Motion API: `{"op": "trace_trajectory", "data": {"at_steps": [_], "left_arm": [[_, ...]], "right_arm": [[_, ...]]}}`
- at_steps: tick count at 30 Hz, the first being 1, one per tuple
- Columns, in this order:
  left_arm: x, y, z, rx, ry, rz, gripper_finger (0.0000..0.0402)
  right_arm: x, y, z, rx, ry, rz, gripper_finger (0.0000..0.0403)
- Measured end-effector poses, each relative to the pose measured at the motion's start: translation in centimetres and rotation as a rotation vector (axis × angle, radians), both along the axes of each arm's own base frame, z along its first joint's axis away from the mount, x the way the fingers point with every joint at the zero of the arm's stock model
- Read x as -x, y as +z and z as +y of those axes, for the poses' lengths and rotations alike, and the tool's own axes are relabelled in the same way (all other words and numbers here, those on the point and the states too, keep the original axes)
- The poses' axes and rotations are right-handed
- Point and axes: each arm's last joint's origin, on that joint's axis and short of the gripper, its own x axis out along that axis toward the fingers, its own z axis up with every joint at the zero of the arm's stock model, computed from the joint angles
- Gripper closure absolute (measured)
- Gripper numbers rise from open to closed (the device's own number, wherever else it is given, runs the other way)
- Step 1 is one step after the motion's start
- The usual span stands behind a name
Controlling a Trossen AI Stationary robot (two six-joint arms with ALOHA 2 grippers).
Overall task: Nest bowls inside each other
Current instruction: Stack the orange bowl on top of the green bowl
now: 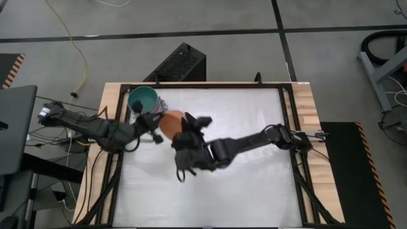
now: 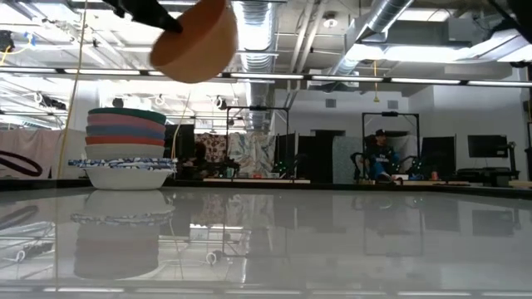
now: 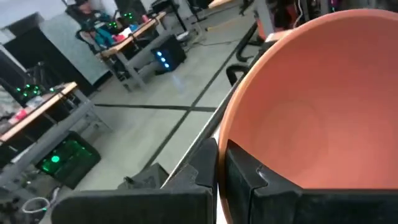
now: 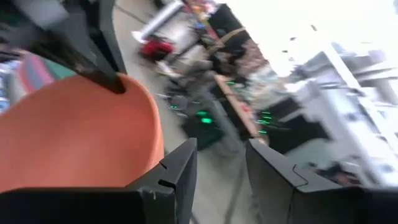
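Observation:
An orange bowl point(image 1: 170, 123) hangs high above the table's far left part, with my left gripper point(image 1: 156, 124) shut on it. In the low view the orange bowl point(image 2: 195, 46) is well above a stack of nested bowls point(image 2: 126, 149). The stack has a green bowl point(image 1: 144, 98) on top and a white, blue-rimmed bowl at the bottom, whose base stands on the table. My right gripper point(image 4: 221, 174) is open just right of the orange bowl point(image 4: 81, 137), with nothing between its fingers. My left gripper pinches the orange bowl's rim point(image 3: 219, 152) on the side nearest the left arm, one finger point(image 3: 249, 180) inside the bowl and one outside. The fingers come nearly level from the table's left. The bowl is lifted clear, mouth upward and tilted. My right gripper: I cannot tell whether one finger point(image 4: 180, 168) touches the bowl's rim.
A black rail frame point(image 1: 289, 127) borders the white tabletop point(image 1: 241, 191), which stretches bare toward the near and right sides. A black box point(image 1: 181, 63) stands on the floor beyond the far edge. The right arm point(image 1: 254, 141) reaches across the table's middle.

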Motion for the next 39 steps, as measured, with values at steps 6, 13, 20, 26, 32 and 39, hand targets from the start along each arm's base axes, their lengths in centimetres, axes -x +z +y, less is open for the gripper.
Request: {"op": "trace_trajectory", "data": {"at_steps": [6, 13, 20, 26, 32, 39], "left_arm": [[-1.6, -0.1, 4.2, 0.002, 0.047, -0.091, 0.0401], [-2.8, -1.1, 7.8, -0.191, 0.063, -0.216, 0.0401], [-2.6, -0.8, 9.9, -0.195, -0.005, -0.316, 0.0401], [-2.3, -0.3, 11.5, -0.221, 0.077, -0.422, 0.0401], [-3.3, -1.0, 12.4, -0.332, 0.197, -0.359, 0.0401], [-4.3, -1.8, 12.8, -0.397, 0.215, -0.338, 0.0401]], "right_arm": [[1.9, 0.4, 3.7, 0.037, -0.010, -0.050, 0.0245], [3.5, -1.0, 2.2, 0.015, -0.034, -0.109, 0.0246], [5.1, -2.3, -4.0, -0.038, -0.163, -0.273, 0.0246], [4.0, -2.4, -5.9, -0.030, -0.214, -0.273, 0.0245], [3.8, -2.0, -6.2, -0.038, -0.222, -0.302, 0.0246], [3.4, -1.6, -10.1, -0.014, -0.314, -0.262, 0.0246]]}}
